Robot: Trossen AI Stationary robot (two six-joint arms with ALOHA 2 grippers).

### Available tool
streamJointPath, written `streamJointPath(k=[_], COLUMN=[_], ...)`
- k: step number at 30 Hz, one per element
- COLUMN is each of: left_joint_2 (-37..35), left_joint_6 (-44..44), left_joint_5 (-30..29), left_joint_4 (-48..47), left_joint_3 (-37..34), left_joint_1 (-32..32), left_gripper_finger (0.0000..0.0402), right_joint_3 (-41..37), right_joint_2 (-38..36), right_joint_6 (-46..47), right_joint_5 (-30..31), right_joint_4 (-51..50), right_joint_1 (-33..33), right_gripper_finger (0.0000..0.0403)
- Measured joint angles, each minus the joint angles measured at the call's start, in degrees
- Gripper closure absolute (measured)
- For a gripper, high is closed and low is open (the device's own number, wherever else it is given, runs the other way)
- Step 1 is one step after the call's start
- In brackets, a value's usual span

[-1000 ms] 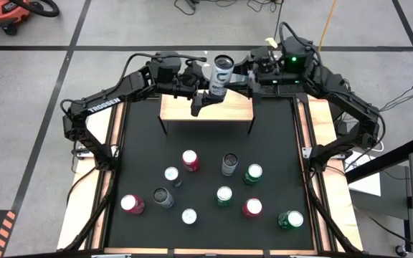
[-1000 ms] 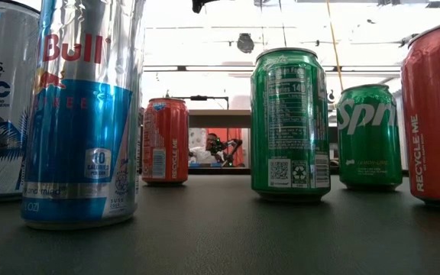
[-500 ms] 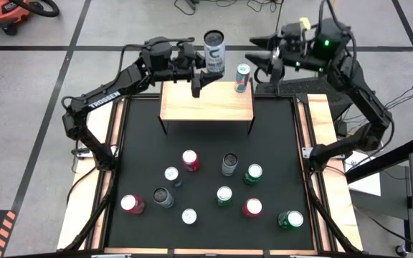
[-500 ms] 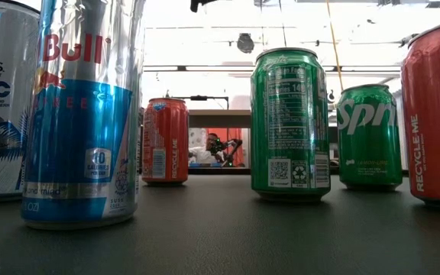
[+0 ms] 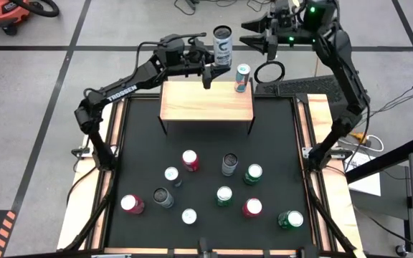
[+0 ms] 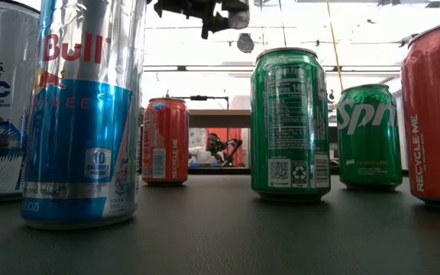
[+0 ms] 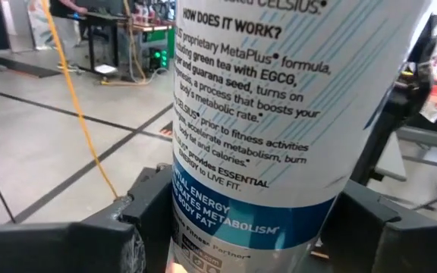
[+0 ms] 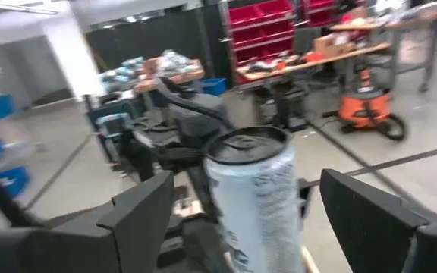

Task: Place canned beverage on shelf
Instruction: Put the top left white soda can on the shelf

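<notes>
A tall white-and-blue canned beverage (image 5: 222,46) (image 7: 264,114) hangs upright over the far edge of the shelf (image 5: 206,106), with my left gripper (image 5: 218,63) (image 7: 260,227) shut on it. A small teal-and-red can (image 5: 242,77) stands on its base at the shelf's far right corner. My right gripper (image 5: 252,37) (image 8: 253,211) is open, higher up and to the right of the tall can. It points at the can (image 8: 253,189) without touching it. In the low view the left gripper (image 6: 205,11) shows at the top edge. My left gripper pinches the tall can's lower body (image 7: 203,227) between its two fingers (image 7: 146,220), one on each side. The fingers lie level and come from the table's left. The can stands upright in the hold, lifted clear of the shelf.
Several cans stand on the black table (image 5: 278,143) nearer the front: a red one (image 5: 190,159), a grey one (image 5: 229,164), a green one (image 5: 253,173) and others. The low view has these cans (image 6: 290,122) close before the camera.
My left gripper has carried the tall can toward the table's far edge and a little right, keeping it upright. My right gripper has drawn away from the can toward the far side and risen, which uncovers the small can on the shelf.
</notes>
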Motion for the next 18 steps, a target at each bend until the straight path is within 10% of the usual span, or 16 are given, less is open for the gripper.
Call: streamJointPath(k=[18], left_joint_2=[4.18], left_joint_6=[2.67], left_joint_5=[1.19], left_joint_4=[1.24], left_joint_3=[0.0], left_joint_1=[1.38], left_gripper_finger=[0.0152], right_joint_3=[-0.14], right_joint_2=[6.43], right_joint_6=[-8.66], right_joint_5=[-15.06], right_joint_4=[-0.43], right_joint_1=[-6.39], right_gripper_finger=[0.0065])
